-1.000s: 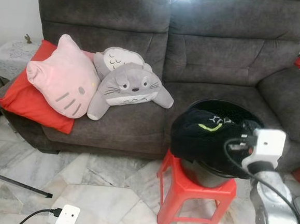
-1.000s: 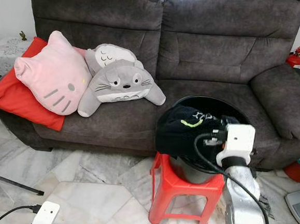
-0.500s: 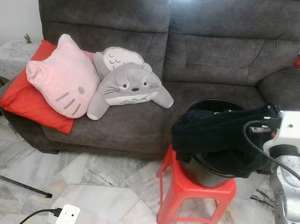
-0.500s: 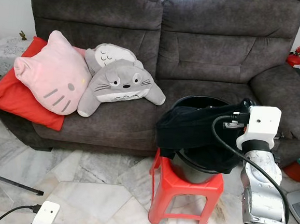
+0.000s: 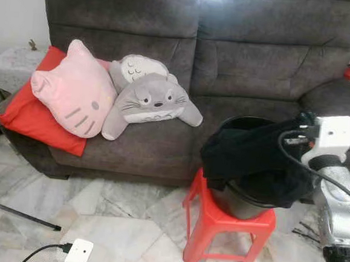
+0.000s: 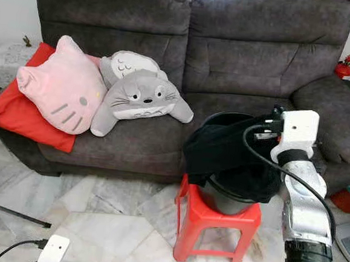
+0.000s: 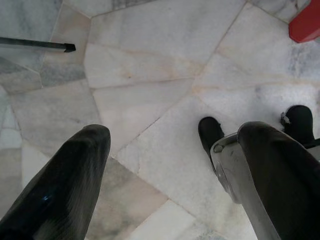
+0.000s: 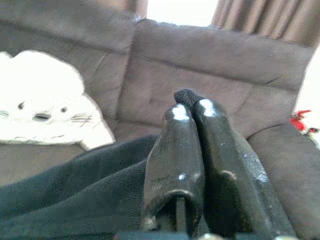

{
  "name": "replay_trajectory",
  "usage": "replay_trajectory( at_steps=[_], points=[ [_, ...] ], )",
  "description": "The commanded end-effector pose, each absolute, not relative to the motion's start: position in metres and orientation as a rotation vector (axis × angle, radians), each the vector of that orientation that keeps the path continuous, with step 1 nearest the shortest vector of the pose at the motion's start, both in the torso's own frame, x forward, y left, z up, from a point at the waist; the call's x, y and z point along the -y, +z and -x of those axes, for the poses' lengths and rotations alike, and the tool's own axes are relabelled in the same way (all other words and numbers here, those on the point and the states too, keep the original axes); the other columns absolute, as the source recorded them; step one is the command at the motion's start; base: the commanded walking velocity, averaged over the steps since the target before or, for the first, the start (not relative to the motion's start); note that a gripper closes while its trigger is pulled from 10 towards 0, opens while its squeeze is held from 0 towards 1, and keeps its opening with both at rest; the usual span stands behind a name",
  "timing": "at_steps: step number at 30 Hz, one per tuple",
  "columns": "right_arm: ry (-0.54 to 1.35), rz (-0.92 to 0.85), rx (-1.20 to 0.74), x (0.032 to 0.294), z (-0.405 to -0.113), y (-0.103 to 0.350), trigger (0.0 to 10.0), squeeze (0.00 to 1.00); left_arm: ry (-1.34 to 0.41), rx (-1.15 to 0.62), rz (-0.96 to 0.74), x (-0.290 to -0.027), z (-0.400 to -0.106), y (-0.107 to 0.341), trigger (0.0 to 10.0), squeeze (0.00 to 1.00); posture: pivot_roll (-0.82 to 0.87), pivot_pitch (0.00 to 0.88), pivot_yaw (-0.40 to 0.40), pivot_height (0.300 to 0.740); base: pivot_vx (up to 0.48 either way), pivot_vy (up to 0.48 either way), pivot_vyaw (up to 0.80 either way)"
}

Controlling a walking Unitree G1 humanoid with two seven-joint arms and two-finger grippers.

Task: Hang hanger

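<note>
A black fabric garment (image 6: 228,150) lay draped over the rim of a round black bucket (image 6: 230,199), which stood on a red plastic stool (image 6: 216,225) on the pale marble floor (image 6: 107,217), just in front of a dark grey fabric sofa (image 6: 229,56). The right claw (image 8: 189,102), on its silver arm (image 6: 302,208), was raised at the bucket's right side with its two black fingers (image 8: 175,150) pressed together on a pinch of the black garment, a bit of cloth showing at the fingertips; the garment stretched from there down across the bucket. No hanger could be made out.

The left claw (image 7: 165,145) hung over the marble floor with its fingers wide apart and nothing between them.

On the sofa's left seat lay a pink cat-face cushion (image 6: 60,88) against a red square cushion (image 6: 19,112), and beside it a grey plush toy with whiskers (image 6: 141,101).
</note>
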State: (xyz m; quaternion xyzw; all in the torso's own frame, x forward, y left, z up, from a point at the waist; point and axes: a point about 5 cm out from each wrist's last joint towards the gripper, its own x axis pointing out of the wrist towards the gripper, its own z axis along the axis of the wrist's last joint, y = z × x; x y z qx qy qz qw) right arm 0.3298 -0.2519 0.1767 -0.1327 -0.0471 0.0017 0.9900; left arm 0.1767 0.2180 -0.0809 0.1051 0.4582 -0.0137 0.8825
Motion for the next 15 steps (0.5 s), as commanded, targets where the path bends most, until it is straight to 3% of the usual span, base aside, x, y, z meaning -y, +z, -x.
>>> replay_trajectory(
  at_steps=[1, 15],
  points=[
    [0.071, 0.309, 0.061, 0.243, -0.337, 0.172, 0.0, 0.00, -0.018, -0.963, -0.219, -0.220, -0.174, -0.082, 10.0, 0.00, -0.14, 0.000, -0.004, 0.740, 0.000, 0.000, 0.00],
    [0.251, 0.356, 0.022, 0.217, -0.347, 0.161, 0.0, 0.00, -0.015, -0.962, -0.219, -0.220, -0.174, -0.082, 10.0, 0.00, -0.14, 0.000, -0.004, 0.740, 0.000, 0.000, 0.00]
  ],
)
